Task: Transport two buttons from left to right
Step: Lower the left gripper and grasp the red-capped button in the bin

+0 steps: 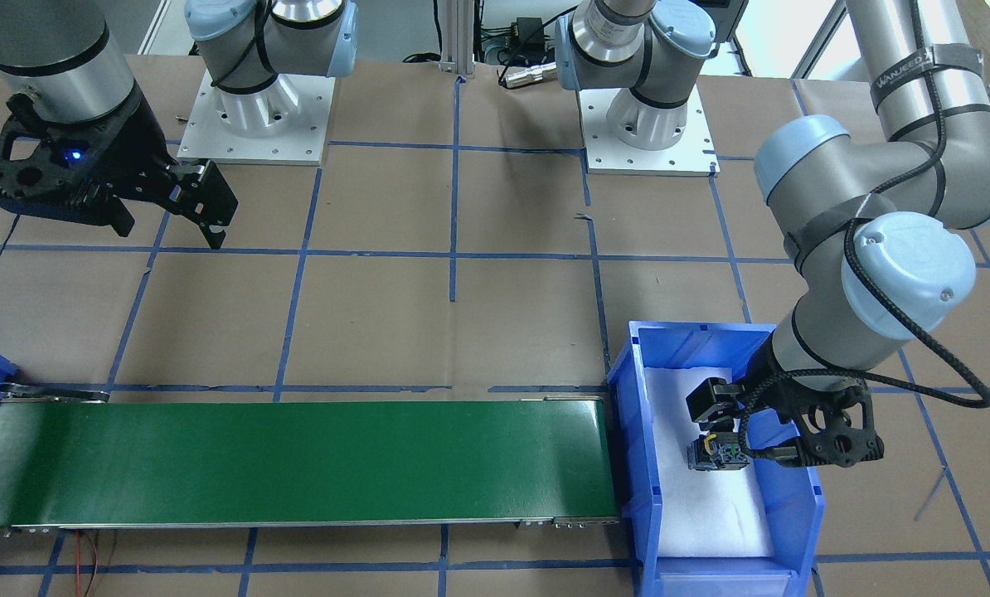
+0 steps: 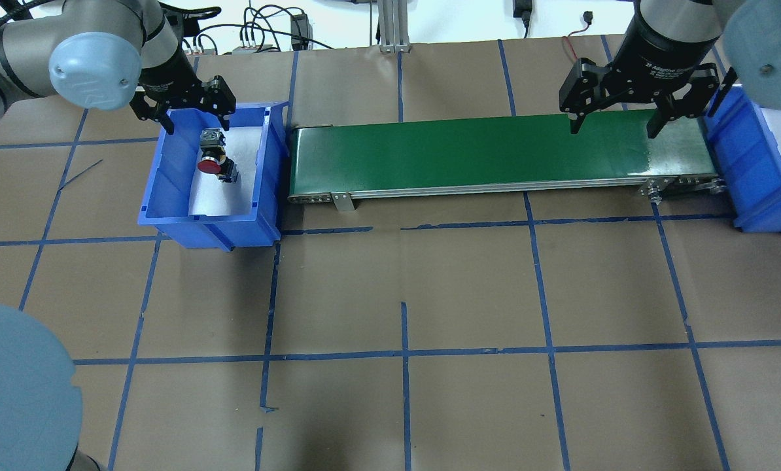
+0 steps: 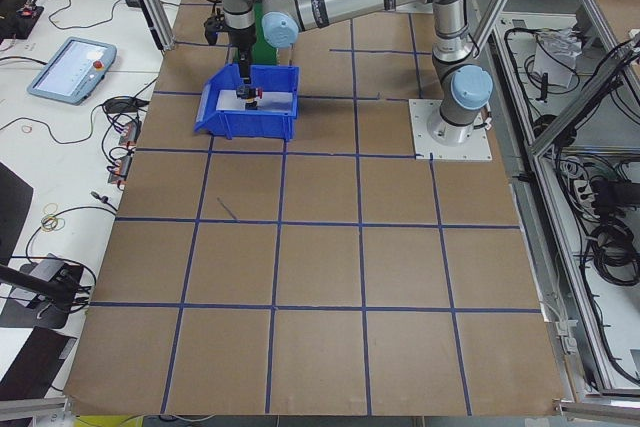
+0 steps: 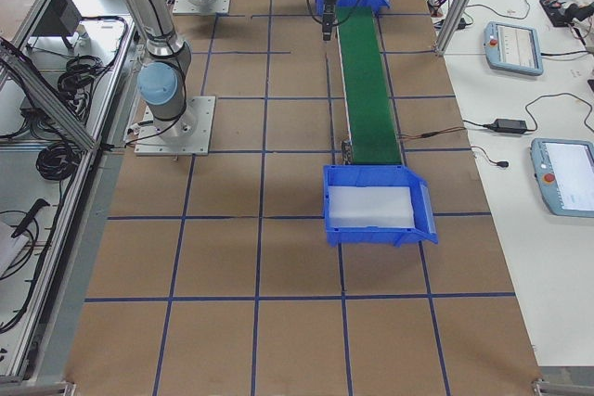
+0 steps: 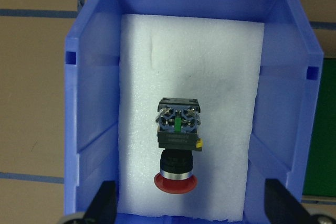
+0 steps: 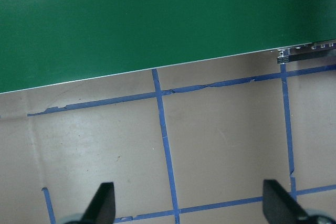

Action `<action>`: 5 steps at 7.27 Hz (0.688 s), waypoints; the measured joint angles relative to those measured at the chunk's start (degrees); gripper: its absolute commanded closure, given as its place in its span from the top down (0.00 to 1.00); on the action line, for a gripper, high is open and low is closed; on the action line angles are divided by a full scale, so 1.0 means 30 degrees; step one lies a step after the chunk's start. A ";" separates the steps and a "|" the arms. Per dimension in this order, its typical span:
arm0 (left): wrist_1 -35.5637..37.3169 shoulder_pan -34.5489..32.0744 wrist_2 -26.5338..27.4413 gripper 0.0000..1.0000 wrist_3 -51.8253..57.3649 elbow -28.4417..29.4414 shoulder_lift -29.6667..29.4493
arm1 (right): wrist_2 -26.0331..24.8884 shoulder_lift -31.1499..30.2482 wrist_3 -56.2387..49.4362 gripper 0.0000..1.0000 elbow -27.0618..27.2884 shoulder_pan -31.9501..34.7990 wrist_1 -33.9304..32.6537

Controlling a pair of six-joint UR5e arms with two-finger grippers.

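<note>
Left wrist view: the left end effector [image 5: 191, 205], spread and empty, hangs over the blue bin [image 5: 93, 129], apparently lining up on the red-capped button [image 5: 177, 140] lying on foam [image 5: 220, 66], cap toward 6 o'clock; no yellow cap shows here. Overhead: the right end effector [image 2: 615, 127], spread too, hovers over the brown paper beside the green belt [image 2: 462, 154], likely to receive.

A green conveyor belt [image 2: 495, 154] lies across the brown-papered surface [image 2: 469, 288], which blue tape lines [image 2: 403, 353] divide into squares. A blue bin [image 2: 210, 229] stands at one end of the belt and a second blue bin [image 2: 753, 203] at the other (each lined with white foam [image 5: 152, 66]). Two tablets [image 4: 513, 48] lie beside the belt, off the paper.
</note>
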 measured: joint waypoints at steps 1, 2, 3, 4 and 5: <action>0.0350 0.0205 -0.0330 1.00 0.0078 -0.0003 -0.0375 | 0.0000 0.0000 -0.0014 1.00 0.0000 0.0000 -0.0005; 0.0580 0.0320 -0.0547 0.99 0.0125 -0.0061 -0.0617 | 0.0000 0.0004 -0.0029 1.00 -0.0001 0.0001 -0.0018; 0.0758 0.0368 -0.0648 0.99 0.0144 -0.0199 -0.0746 | 0.0000 0.0011 -0.0036 1.00 0.0000 0.0000 -0.0018; 0.0890 0.0379 -0.0676 0.99 0.0196 -0.0439 -0.0816 | 0.0000 0.0009 -0.0040 1.00 0.0000 0.0000 -0.0009; 0.0984 0.0387 -0.0671 0.99 0.0286 -0.0739 -0.0837 | 0.0000 0.0003 -0.0042 1.00 -0.0006 0.0000 -0.0003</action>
